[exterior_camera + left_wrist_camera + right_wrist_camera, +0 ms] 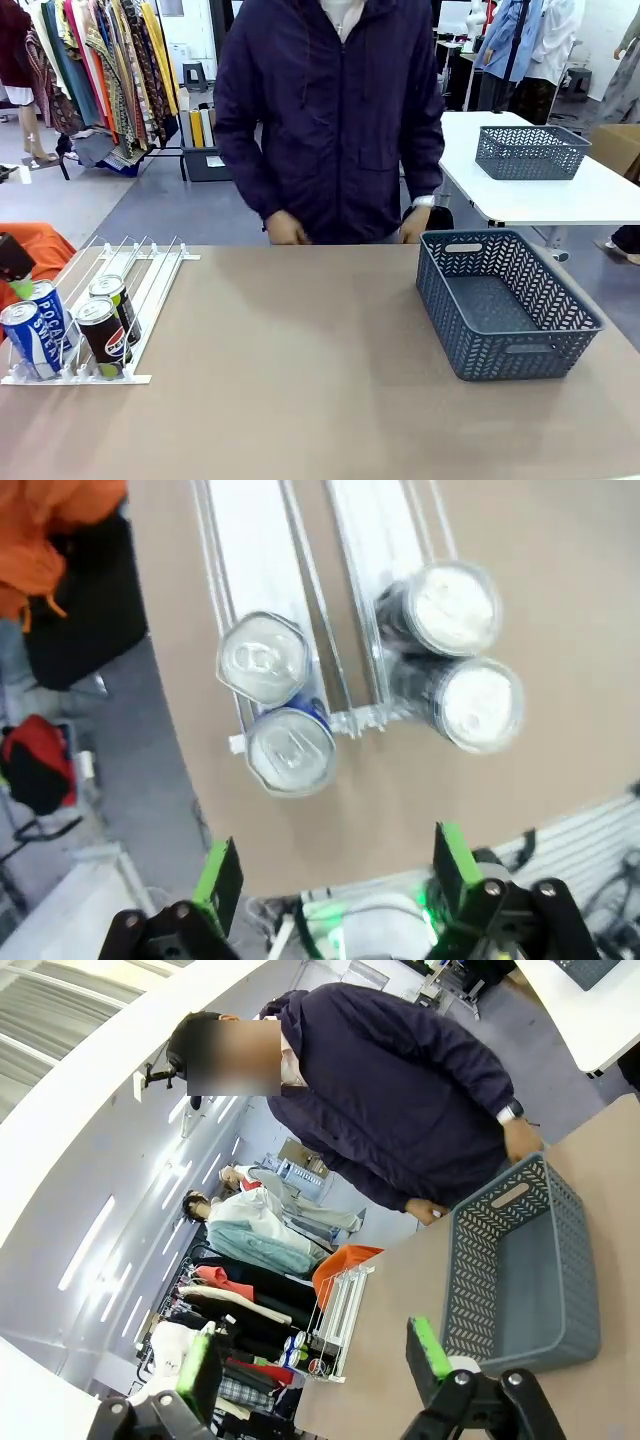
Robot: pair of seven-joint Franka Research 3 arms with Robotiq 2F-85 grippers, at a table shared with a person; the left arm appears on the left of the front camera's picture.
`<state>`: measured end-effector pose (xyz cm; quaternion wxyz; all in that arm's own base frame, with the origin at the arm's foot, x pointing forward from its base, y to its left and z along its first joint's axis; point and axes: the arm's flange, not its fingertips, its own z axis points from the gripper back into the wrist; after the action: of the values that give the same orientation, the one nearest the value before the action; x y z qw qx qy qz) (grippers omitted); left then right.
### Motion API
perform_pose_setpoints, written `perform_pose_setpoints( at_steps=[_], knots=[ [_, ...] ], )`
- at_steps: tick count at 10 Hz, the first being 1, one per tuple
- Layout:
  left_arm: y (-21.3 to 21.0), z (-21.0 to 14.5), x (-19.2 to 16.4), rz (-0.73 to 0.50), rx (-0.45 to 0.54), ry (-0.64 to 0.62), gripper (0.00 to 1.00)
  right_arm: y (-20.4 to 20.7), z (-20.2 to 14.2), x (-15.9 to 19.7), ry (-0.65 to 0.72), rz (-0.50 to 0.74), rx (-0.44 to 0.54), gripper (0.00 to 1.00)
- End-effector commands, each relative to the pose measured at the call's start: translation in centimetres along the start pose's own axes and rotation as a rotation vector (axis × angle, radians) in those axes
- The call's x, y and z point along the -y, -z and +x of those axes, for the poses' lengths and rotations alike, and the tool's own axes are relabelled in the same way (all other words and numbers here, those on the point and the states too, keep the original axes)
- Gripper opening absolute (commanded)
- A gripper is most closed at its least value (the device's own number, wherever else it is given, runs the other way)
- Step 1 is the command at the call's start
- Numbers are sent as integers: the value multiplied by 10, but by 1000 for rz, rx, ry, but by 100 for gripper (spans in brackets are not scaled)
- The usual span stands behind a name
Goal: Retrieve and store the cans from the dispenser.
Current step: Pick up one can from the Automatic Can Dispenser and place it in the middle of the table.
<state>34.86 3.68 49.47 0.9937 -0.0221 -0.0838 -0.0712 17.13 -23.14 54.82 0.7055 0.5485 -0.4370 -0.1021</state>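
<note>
Because its jaws stand spread as wide as they go with nothing between them, the left gripper (335, 875) reads as poised for a pick rather than carrying one. It hangs above the near end of the dispenser (262, 550), looking straight down on the silver tops. Just beyond its green pads (221, 878) are two blue-and-white cans (290, 750) in one lane and two black cans (478, 705) in the neighbouring lane, each pair touching nose to tail. They sit bunched at this end because the rails slope down toward the robot and the small stopper tabs hold the front can of each lane, so the next can to take is always the nearest one.

Seen from the front, the dispenser (150, 262) lies at the table's (300, 390) left edge, with all four cans at its low end. Across the table on the right waits a grey-blue lattice basket (440, 290), empty, probably where the cans go. The right gripper (315, 1360) hovers near that basket (480, 1280), likewise open and empty-handed. A person (335, 110) stands at the far side, hands resting at the table edge.
</note>
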Motion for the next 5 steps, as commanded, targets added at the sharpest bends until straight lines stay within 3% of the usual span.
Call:
perform_pose_setpoints(
  at_steps=[1, 5],
  knots=[
    [18, 10, -14, -21, 24, -100, 100, 1, 5, -2, -27, 20, 14, 100],
    [59, 20, -25, -43, -89, -139, 100, 1, 5, -2, -27, 20, 14, 100]
  ],
)
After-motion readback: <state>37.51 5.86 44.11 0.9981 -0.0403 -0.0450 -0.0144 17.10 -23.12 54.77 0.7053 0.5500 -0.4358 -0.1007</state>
